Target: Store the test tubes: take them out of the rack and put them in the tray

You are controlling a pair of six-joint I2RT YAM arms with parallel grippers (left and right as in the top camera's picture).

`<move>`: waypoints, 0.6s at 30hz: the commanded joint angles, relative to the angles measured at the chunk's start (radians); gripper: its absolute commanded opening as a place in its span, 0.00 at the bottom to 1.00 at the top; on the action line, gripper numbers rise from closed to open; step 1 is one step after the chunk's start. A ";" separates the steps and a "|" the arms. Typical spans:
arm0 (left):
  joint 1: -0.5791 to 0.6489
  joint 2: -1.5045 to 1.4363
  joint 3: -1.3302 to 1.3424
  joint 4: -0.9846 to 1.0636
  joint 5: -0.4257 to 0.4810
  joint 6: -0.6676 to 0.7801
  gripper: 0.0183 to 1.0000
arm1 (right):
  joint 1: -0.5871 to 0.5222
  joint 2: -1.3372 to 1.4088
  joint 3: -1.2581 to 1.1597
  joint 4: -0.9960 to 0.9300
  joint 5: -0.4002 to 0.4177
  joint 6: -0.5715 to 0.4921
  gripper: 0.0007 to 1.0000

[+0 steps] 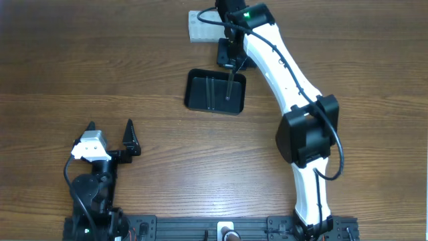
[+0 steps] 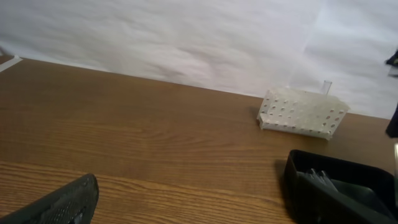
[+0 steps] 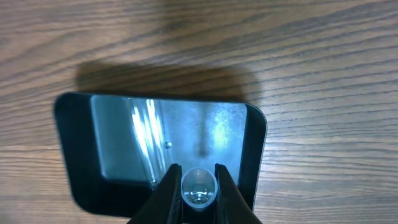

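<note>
The black tray [image 1: 192,94] lies at the table's middle back, with a couple of clear test tubes [image 3: 146,144] lying in it. Just behind it stands the white rack [image 1: 199,28], and one tube [image 2: 326,86] sticks up from its far corner. My right gripper [image 3: 198,190] is shut on a test tube [image 3: 198,184] held upright over the tray's right part. In the top view this tube [image 1: 229,84] hangs below the right gripper [image 1: 232,62]. My left gripper [image 1: 110,134] rests open near the front left, far from the tray, with nothing in it.
Bare wooden table surrounds the tray. A white backdrop rises behind the rack [image 2: 301,112] in the left wrist view. The right arm [image 1: 287,80] stretches diagonally from its base to the back of the table.
</note>
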 commanded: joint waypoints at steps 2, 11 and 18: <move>-0.003 -0.008 -0.005 -0.004 0.013 0.018 1.00 | 0.005 0.030 0.030 -0.008 -0.015 -0.005 0.07; -0.003 -0.008 -0.005 -0.004 0.013 0.018 1.00 | 0.014 0.063 0.030 -0.034 -0.015 -0.005 0.07; -0.003 -0.008 -0.005 -0.004 0.013 0.018 1.00 | 0.018 0.089 0.030 -0.043 -0.014 -0.005 0.08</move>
